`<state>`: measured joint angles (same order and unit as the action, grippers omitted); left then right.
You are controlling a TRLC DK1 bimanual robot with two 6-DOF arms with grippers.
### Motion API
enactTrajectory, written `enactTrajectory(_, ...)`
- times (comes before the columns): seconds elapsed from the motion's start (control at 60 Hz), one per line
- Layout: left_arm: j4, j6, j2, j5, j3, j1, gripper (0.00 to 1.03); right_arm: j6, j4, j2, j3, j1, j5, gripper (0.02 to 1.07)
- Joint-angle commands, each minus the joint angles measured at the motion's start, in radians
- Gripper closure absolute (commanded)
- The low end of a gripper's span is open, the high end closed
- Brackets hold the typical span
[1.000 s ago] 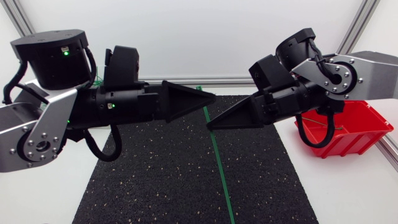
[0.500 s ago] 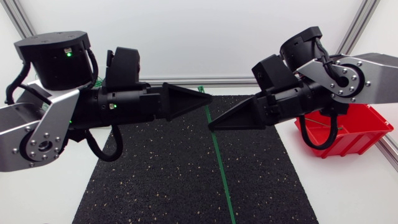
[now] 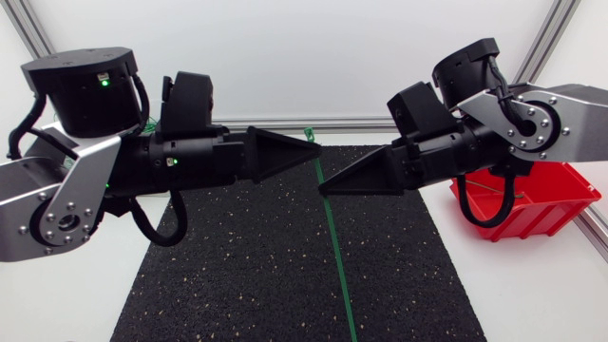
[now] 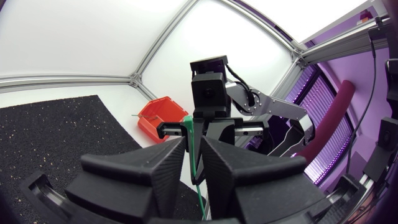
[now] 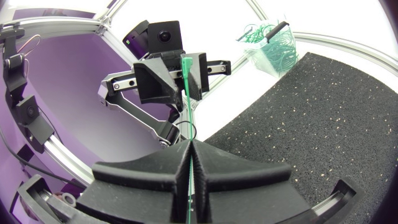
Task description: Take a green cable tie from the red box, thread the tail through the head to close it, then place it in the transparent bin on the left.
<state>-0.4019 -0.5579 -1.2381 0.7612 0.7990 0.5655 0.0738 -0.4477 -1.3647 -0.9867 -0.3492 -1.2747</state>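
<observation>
- The left gripper [image 3: 313, 150] and the right gripper [image 3: 325, 190] meet tip to tip above the middle of a black speckled mat [image 3: 256, 275], each arm reaching in from its own side of the white table [image 3: 532, 285].
- A green cable tie [image 3: 334, 256] runs as one long straight strip between them. Its upper end shows just past the left gripper's tip, and its tail trails down across the mat toward the near edge.
- In the right wrist view, the right gripper's two fingers are pressed together on the strip, which comes up out of the seam between them toward the left gripper facing it.
- In the left wrist view, the strip passes through the left gripper. Whether that gripper actually clamps it cannot be told.
- The tie is not closed into a loop; the strip is straight along all of its visible length.
- The red box [image 3: 556, 195] sits on the table at the right, partly hidden under the right arm.
- The transparent bin [image 5: 268, 62], holding a tangle of green ties, stands beyond the mat's far corner in the right wrist view, well apart from both grippers.
</observation>
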Motion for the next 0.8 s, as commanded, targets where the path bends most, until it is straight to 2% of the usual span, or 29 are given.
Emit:
enactTrajectory(0.0, -0.023, -0.028, -0.008, 0.0, -0.018, -0.01, 0.88, -0.022, 0.006, 0.013, 0.028, 0.006, 0.008, 1.01)
enactTrajectory(0.15, -0.023, -0.028, -0.009, 0.0, -0.017, -0.012, 0.94, -0.022, 0.009, 0.015, 0.029, 0.006, 0.011, 1.01)
enactTrajectory(0.283, -0.023, -0.028, -0.011, 0.0, -0.017, -0.012, 0.94, -0.022, 0.01, 0.015, 0.029, 0.006, 0.012, 1.01)
enactTrajectory(0.317, -0.023, -0.028, -0.011, 0.0, -0.015, -0.012, 1.0, -0.022, 0.01, 0.015, 0.029, 0.004, 0.012, 1.01)
enactTrajectory(0.783, -0.015, -0.03, -0.011, 0.0, -0.015, -0.009, 1.0, -0.022, 0.018, 0.012, 0.028, -0.059, 0.064, 1.01)
